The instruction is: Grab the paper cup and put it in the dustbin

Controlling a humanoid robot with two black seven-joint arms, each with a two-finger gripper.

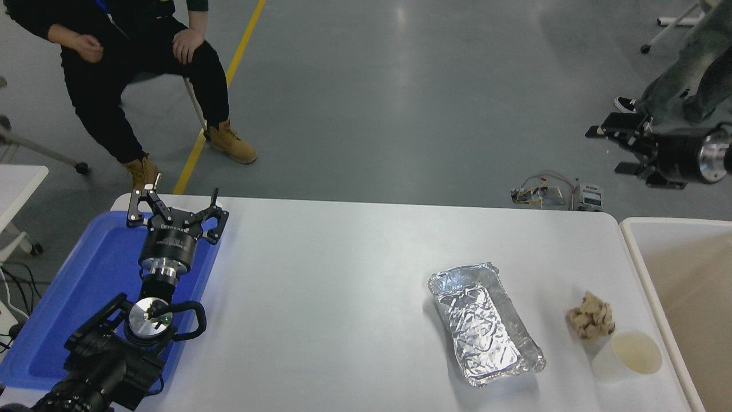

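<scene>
The paper cup [627, 356], small and white with a pale yellowish inside, stands upright near the table's front right corner. Just right of it is the dustbin [636, 258], a large bin with a thick white rim and a tan inside, cut off by the picture's right edge. My right gripper [616, 146] is open and holds nothing. It hangs sideways at the right edge, beyond the table's far side and far above the cup. My left gripper [174, 207] is parked open over the blue tray at the lower left.
A crumpled tan paper wad [592, 321] lies right behind the cup. A silver foil tray [485, 324] sits to their left. The blue tray [80, 280] covers the table's left end. A person sits at the top left; another's legs show at the top right.
</scene>
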